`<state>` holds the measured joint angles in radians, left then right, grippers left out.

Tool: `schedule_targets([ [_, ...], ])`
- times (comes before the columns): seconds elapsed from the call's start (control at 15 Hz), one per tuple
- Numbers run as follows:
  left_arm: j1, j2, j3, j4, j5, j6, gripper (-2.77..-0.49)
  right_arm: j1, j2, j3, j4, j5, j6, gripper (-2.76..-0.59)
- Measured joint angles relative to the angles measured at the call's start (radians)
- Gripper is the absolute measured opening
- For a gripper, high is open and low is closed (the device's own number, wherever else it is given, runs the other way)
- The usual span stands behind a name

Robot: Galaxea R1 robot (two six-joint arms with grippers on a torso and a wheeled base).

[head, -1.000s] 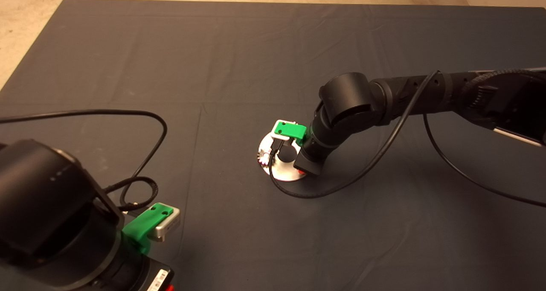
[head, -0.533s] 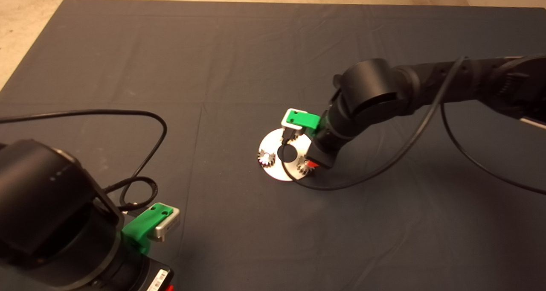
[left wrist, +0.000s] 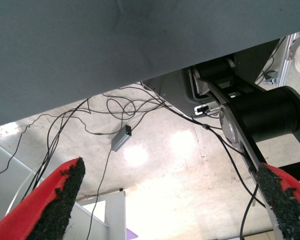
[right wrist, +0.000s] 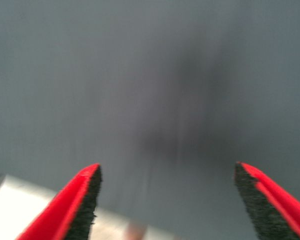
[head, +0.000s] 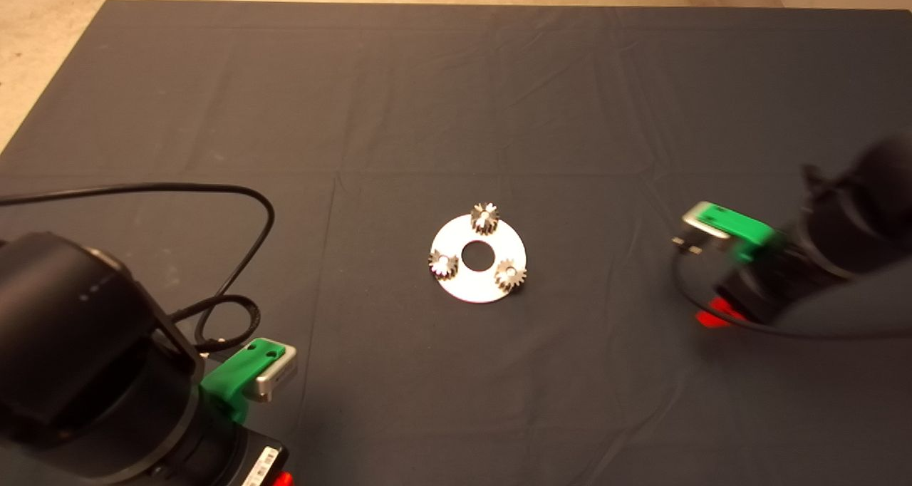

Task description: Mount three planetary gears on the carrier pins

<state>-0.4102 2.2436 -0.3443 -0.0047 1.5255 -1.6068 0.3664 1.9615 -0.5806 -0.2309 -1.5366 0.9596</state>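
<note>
Your right claw is empty, its fingers spread wide over bare mat. A second ago it was down on the disc; now it has pulled well away toward the surface's right edge. Your left claw sits parked at the lower left, fingers apart, holding nothing, looking past the mat edge at floor cables. With the right arm out of the way, you can see the disc mid-mat carrying all three planetary gears, each seated on one of the carrier pins around the centre hole. No loose gear shows on the mat. The install looks finished to me.
</note>
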Motion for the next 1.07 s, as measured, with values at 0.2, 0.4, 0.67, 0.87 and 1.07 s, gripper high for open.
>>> schedule_targets([
  [0.2,0.000,-0.026,0.000,0.000,-0.029,0.010,-0.64,0.008,-0.216,0.119,0.086,-0.001,0.111,-1.26],
  [0.4,0.000,-0.089,0.000,0.000,-0.052,0.023,-0.49,0.017,-0.274,0.163,0.140,-0.001,0.161,-1.18],
  [0.67,0.000,-0.129,0.000,0.000,-0.055,0.023,-0.49,0.038,-0.253,0.179,0.165,0.009,0.195,-0.97],
  [0.87,0.000,-0.150,0.000,-0.001,-0.064,0.034,-0.49,0.039,-0.258,0.187,0.182,0.006,0.195,-0.91],
  [1.07,0.000,-0.155,0.000,-0.001,-0.067,0.035,-0.49,0.051,-0.258,0.189,0.196,0.008,0.198,-0.92],
])
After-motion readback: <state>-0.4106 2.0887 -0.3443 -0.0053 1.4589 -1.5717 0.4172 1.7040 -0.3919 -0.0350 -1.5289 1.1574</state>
